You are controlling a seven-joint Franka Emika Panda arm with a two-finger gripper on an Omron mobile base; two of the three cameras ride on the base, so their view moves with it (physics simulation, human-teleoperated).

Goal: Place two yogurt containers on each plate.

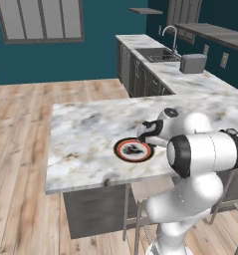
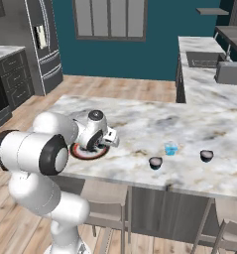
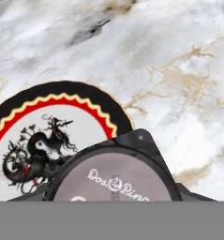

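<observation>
The pincer [image 3: 114, 194] hangs right over the red-rimmed plate [image 3: 48, 105] on the worktop [image 3: 179, 70], near the plate's edge. It seems to hold 1 dark yogurt tub [image 3: 114, 180] with a pale top, partly closed around it. 2 more tubs [image 2: 155, 162] sit well apart, farther along.

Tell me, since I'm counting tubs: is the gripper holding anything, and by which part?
A yogurt container, pale lid up, over the patterned plate. The place of the hold cannot be told.
</observation>
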